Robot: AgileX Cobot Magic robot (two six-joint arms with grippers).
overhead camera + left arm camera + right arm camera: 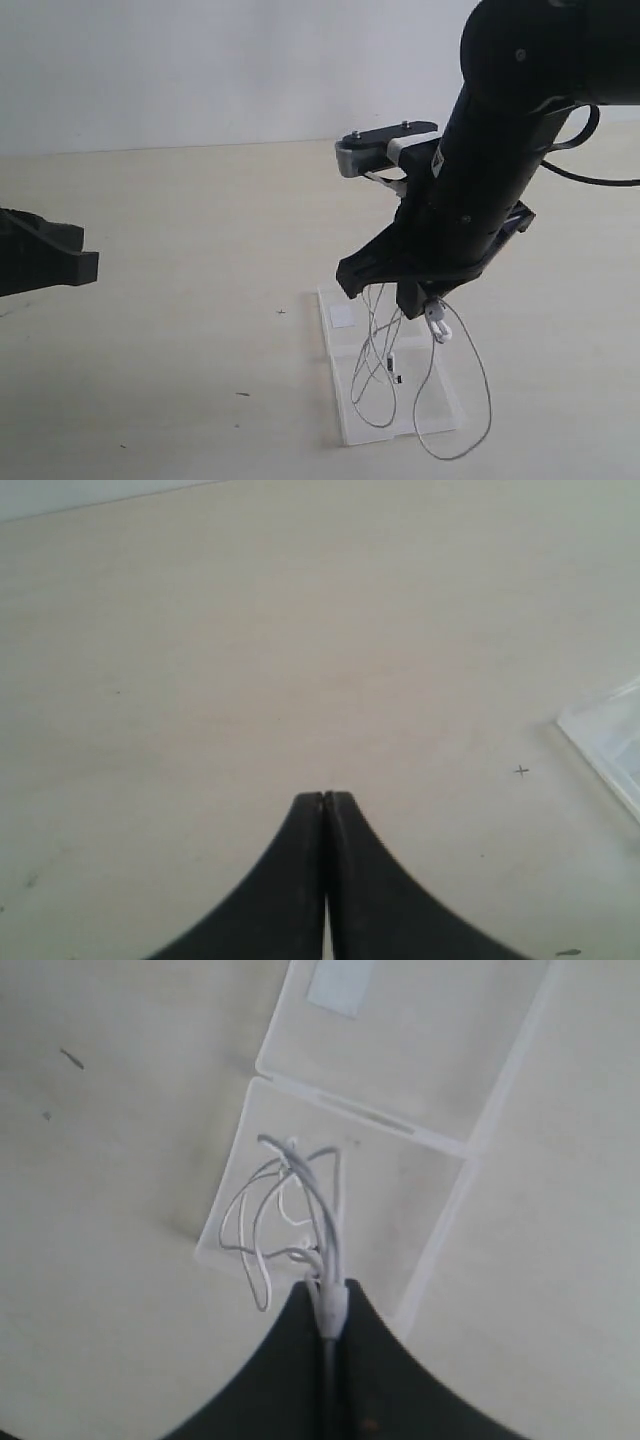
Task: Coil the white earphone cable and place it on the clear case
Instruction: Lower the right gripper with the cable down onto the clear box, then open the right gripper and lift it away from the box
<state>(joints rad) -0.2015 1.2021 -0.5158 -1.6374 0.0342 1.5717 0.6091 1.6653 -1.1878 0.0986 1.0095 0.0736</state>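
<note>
Both end effectors are closed from where I sit. The right end effector (328, 1298) is clamped on the white earphone cable (322, 1222), and its loops hang below the tips, over the clear case (430, 1060). The case lies open on the surface (180, 330) directly beneath, and one loop droops past its edge. The left end effector (325, 798) has its jaws pressed together on nothing. It hovers over bare surface, well apart from the case, with only a case corner showing off to one side.

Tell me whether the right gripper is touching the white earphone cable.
Touching. The right wrist view shows the white earphone cable pinched in the shut jaws of the right gripper, its loops hanging over the clear case.
</note>
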